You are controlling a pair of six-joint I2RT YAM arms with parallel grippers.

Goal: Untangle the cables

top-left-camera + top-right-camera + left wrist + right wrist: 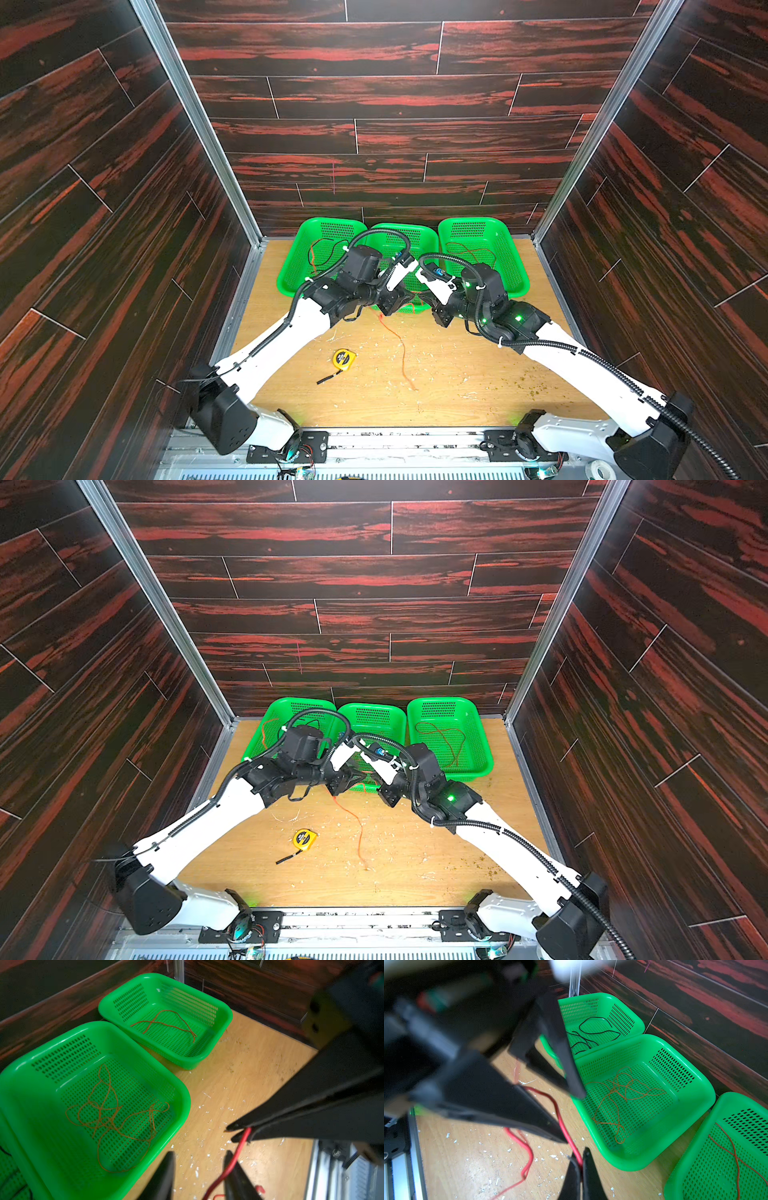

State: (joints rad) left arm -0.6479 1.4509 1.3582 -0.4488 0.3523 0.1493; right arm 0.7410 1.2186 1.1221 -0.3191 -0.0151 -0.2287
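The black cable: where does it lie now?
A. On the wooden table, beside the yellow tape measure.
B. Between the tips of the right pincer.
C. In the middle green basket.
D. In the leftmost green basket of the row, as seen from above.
D: the black cable lies in loose loops on the floor of the leftmost basket, as the right wrist view shows most clearly.
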